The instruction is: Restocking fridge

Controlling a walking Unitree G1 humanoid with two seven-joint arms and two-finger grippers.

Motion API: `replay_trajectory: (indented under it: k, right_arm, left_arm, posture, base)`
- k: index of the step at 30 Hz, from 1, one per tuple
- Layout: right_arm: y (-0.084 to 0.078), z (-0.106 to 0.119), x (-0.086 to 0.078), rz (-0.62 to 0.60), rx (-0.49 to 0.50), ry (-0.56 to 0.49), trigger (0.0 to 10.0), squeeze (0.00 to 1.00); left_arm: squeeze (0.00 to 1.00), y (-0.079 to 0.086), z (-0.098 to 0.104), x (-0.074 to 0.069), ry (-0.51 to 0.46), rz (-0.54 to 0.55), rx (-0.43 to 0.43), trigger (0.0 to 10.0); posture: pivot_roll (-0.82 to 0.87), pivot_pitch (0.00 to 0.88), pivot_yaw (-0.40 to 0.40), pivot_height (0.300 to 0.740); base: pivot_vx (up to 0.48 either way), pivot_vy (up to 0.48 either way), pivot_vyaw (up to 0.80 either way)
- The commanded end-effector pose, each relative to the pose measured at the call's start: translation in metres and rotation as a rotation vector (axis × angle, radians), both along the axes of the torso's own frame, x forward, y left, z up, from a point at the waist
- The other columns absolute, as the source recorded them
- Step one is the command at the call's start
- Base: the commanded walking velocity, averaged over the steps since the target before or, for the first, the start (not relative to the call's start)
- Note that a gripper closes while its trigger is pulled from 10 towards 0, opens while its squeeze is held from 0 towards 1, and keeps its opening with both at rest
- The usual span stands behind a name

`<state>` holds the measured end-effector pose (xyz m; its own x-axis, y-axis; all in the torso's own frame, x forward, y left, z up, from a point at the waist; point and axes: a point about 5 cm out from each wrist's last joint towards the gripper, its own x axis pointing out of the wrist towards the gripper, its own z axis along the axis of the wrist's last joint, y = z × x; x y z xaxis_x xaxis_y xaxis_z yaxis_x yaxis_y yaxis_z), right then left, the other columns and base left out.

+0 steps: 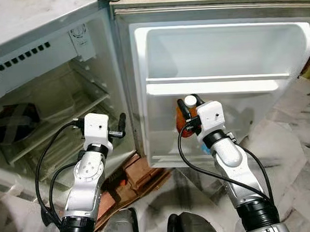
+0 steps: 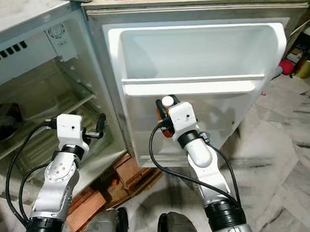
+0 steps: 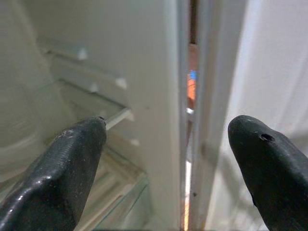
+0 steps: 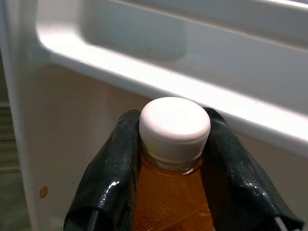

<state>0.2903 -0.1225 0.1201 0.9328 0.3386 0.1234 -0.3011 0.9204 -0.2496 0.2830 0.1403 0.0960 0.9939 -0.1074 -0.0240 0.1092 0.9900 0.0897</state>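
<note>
Right gripper (image 4: 168, 159) clamps my amber bottle (image 4: 171, 202) by its neck, upright, below the door shelf (image 1: 216, 84) for stocking; left gripper (image 3: 168, 159) hovers open beside the hinge.

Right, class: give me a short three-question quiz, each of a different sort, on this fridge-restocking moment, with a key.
1. True or false: the right gripper is shut on an amber bottle with a white cap.
2. Which stands behind the bottle? A) the fridge door B) a glass shelf C) the floor
3. Fill in: the left gripper's fingers are ____ and hold nothing.

Key: 1 true; 2 A; 3 open.
</note>
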Motion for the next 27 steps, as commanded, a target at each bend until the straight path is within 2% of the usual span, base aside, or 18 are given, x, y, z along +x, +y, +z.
replay_trajectory:
  k: [1,5,10,15,24,27]
  right_arm:
    - [0.000,0.035,0.004,-0.010,0.011,-0.160,10.0,0.00]
    - [-0.002,0.037,0.000,-0.021,0.017,-0.157,10.0,0.00]
    - [-0.009,0.027,-0.012,-0.056,0.019,-0.104,10.0,0.00]
    - [-0.011,0.025,-0.019,-0.067,0.009,-0.106,10.0,0.00]
    - [-0.013,0.034,-0.015,-0.083,0.006,-0.121,10.0,0.00]
    - [-0.012,0.031,-0.016,-0.074,0.014,-0.092,10.0,0.00]
  left_arm:
    - [0.00,0.000,0.000,0.000,0.004,0.001,0.004,10.0]
    - [0.00,0.000,0.000,0.000,0.005,0.003,0.001,10.0]
    - [0.00,-0.002,0.000,0.000,0.007,0.001,-0.001,10.0]
    - [0.00,-0.002,0.000,0.001,0.009,0.000,-0.005,10.0]
    - [0.00,-0.005,-0.001,0.003,0.010,-0.006,-0.012,10.0]
    - [0.00,-0.005,-0.001,0.003,0.015,0.002,-0.011,10.0]
  posture:
    - [0.04,0.136,-0.022,0.740]
    - [0.04,0.137,-0.022,0.740]
    - [0.03,0.142,-0.019,0.740]
    - [0.03,0.141,-0.017,0.740]
    - [0.01,0.134,-0.017,0.740]
    - [0.02,0.134,-0.019,0.740]
  base:
    - [0.000,0.000,0.00]
    - [0.000,0.000,0.00]
    - [0.000,0.000,-0.08]
    - [0.000,0.000,-0.78]
    - [0.000,0.000,-0.72]
    - [0.000,0.000,-0.15]
